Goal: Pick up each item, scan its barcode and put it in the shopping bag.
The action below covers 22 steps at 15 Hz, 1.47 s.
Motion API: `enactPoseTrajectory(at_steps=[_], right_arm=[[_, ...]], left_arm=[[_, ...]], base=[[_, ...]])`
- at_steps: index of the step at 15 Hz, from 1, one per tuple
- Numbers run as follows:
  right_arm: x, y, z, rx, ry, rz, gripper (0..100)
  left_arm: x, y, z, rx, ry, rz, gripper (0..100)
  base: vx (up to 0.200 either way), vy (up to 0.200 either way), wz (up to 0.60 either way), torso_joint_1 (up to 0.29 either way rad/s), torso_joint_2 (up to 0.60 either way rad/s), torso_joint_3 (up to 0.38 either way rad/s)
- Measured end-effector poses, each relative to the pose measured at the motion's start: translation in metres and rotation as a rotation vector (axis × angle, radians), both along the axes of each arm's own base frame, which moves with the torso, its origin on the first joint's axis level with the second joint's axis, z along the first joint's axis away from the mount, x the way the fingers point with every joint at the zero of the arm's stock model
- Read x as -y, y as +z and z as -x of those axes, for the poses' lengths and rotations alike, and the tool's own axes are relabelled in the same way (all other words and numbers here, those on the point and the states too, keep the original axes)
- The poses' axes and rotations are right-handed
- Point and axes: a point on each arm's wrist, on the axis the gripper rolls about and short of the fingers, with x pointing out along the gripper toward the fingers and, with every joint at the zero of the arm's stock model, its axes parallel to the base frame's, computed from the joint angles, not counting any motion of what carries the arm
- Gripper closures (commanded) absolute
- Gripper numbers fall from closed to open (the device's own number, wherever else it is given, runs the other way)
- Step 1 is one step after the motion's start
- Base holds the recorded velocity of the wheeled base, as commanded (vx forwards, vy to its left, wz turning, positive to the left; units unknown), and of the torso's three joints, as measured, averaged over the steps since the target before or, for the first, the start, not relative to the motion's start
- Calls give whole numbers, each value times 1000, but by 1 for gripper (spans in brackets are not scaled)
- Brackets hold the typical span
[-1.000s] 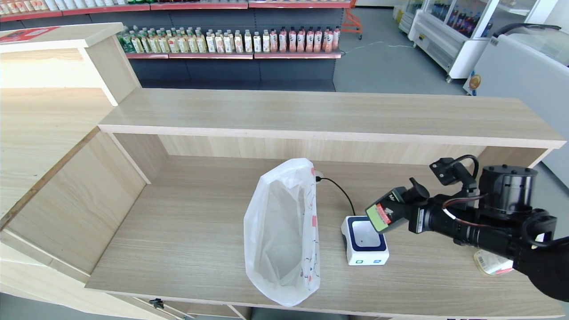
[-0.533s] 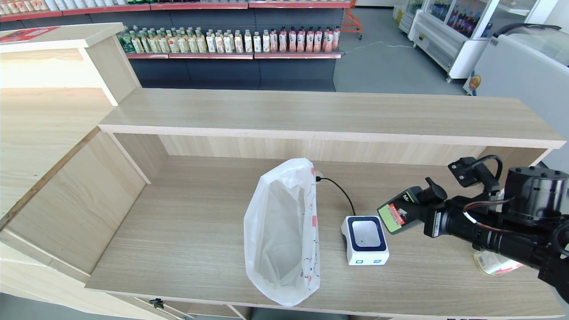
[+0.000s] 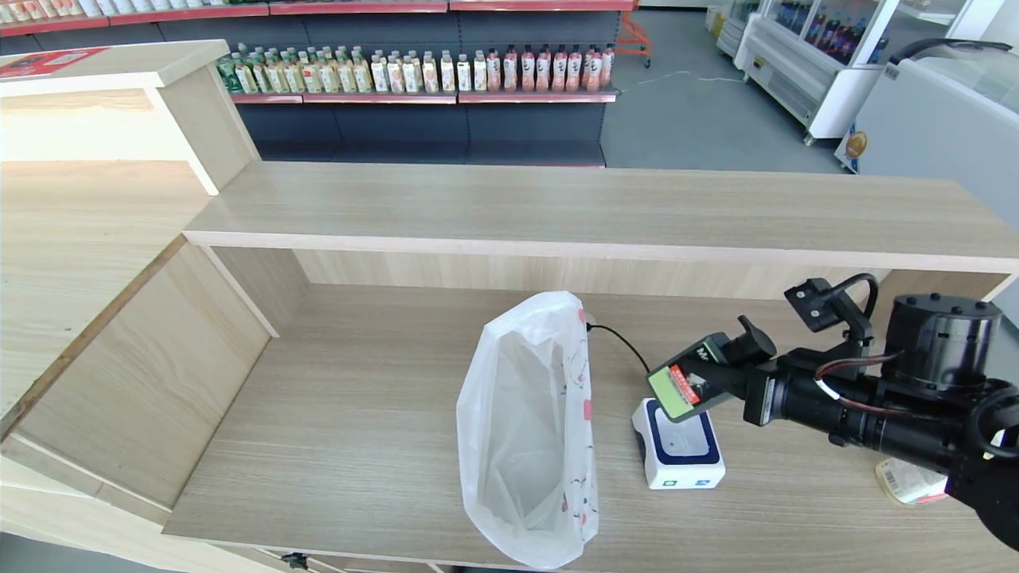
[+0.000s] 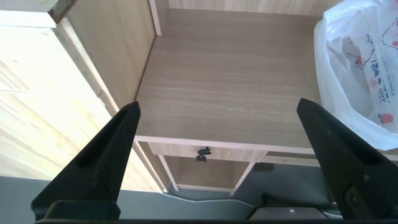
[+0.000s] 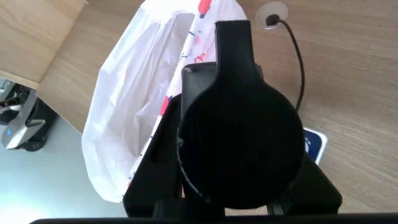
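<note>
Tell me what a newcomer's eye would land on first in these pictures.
The white shopping bag stands open in the middle of the wooden counter and draws the eye first. Just to its right, the right claw holds a green packet with a red label over the white scanner.

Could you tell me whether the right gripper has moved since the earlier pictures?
Yes. The right gripper with its green packet has shifted toward the shopping bag, from beside the scanner to over it.
</note>
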Motion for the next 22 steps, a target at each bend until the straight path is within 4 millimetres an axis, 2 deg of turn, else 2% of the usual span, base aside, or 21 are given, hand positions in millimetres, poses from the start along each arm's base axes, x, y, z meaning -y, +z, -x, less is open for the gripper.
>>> enactPoseTrajectory(at_steps=[2, 6, 9, 14, 18, 22], right_arm=[[-4, -6, -3, -19, 14, 6, 100], [-26, -12, -13, 60, 79, -12, 100], [-51, -25, -23, 92, 149, -25, 100], [-92, -53, -33, 45, 247, -13, 100], [-102, -76, -45, -6, 254, 9, 100], [-117, -91, -62, -6, 262, 12, 100]], left_arm=[[0, 0, 0, 0, 0, 0, 0], [0, 0, 0, 0, 1, 0, 0], [0, 0, 0, 0, 0, 1, 0], [0, 0, 0, 1, 0, 1, 0], [0, 0, 0, 0, 1, 1, 0], [0, 0, 0, 0, 0, 1, 0]], base=[[0, 0, 0, 0, 0, 0], [0, 0, 0, 0, 0, 0], [0, 0, 0, 0, 0, 0], [0, 0, 0, 0, 0, 0], [0, 0, 0, 0, 0, 0], [0, 0, 0, 0, 0, 0]])
